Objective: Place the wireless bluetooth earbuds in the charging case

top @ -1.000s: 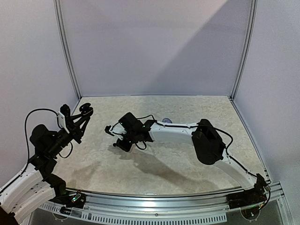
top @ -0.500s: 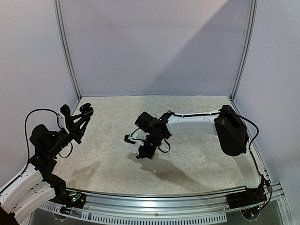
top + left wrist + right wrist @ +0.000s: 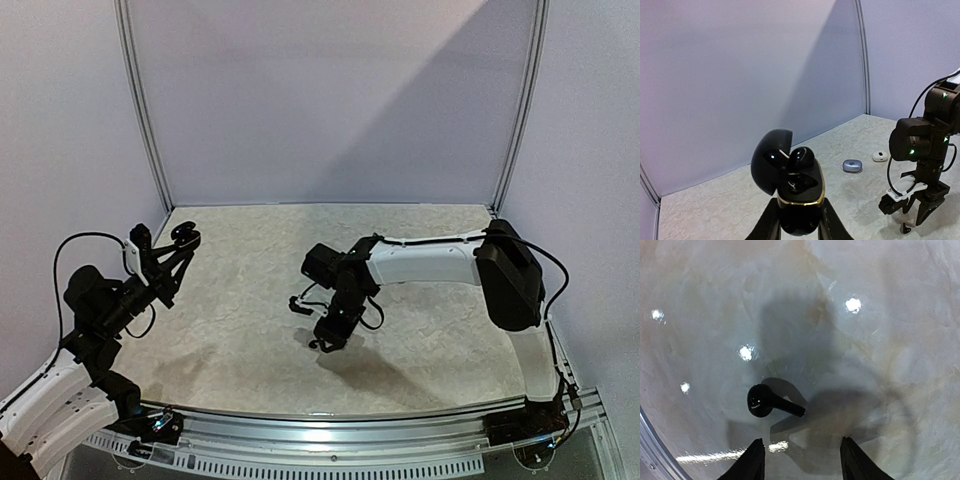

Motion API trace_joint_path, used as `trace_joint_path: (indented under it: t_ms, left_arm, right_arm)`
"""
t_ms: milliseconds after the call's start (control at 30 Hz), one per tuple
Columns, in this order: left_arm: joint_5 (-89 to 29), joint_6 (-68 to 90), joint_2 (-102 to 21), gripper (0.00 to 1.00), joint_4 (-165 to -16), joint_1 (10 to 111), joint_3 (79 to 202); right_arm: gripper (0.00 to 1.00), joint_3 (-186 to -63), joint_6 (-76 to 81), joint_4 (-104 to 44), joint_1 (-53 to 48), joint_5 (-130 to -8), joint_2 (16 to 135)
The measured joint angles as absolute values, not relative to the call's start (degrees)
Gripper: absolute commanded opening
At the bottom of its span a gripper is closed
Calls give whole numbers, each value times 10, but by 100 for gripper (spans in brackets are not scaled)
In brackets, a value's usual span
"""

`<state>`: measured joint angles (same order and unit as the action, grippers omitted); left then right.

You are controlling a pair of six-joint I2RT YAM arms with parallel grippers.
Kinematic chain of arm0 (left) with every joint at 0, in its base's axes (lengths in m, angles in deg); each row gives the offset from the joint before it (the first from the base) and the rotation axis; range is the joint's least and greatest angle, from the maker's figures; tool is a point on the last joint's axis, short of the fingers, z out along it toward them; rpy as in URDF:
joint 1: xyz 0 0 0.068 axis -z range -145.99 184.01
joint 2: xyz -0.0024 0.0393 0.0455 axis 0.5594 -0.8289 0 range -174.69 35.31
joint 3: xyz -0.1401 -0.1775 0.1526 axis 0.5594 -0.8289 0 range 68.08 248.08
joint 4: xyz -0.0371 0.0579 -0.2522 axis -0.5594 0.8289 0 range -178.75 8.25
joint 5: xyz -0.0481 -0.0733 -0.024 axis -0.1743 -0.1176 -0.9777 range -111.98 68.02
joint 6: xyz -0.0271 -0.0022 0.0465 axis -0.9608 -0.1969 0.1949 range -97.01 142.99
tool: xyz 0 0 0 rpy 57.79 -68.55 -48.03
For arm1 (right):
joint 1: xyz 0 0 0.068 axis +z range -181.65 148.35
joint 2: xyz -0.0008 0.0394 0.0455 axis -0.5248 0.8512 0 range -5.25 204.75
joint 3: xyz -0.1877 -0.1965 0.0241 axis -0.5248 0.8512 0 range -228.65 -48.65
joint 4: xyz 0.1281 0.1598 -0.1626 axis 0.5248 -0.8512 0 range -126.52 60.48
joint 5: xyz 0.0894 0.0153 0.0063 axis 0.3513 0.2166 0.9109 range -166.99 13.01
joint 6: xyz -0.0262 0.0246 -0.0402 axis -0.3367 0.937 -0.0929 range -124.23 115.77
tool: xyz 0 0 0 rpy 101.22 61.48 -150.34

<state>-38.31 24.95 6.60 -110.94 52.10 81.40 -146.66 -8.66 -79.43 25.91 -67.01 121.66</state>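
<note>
Black earbud (image 3: 765,402) on glossy marbled table (image 3: 900,310); lilac walls (image 3: 330,100).

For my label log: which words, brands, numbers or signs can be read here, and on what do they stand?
None can be read.
The black charging case and the black earbud show no print.
The grey case and the white case are too small to tell.

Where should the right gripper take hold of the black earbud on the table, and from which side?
Probably at the round head of the black earbud, coming straight down from above: it lies flat with its thin stem pointing sideways, and the head is its thickest part. The right gripper hangs open above it.
</note>
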Motion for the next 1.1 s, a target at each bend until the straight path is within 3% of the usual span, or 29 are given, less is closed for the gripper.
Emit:
trace_joint_path:
  t_ms: [133,333,700,1100]
  left_arm:
    - [-384,249,66,0,-1107,521,814]
    - [-390,250,66,0,-1107,521,814]
    - [-393,251,66,0,-1107,520,814]
    - [-393,252,66,0,-1106,519,813]
  right_arm:
    - [51,-1463,-108,-792,266,-682,1210]
    - [26,-1423,-158,-736,293,-686,1158]
    - [24,-1323,-272,-638,305,-667,1132]
    - [24,-1350,-289,-610,304,-683,1164]
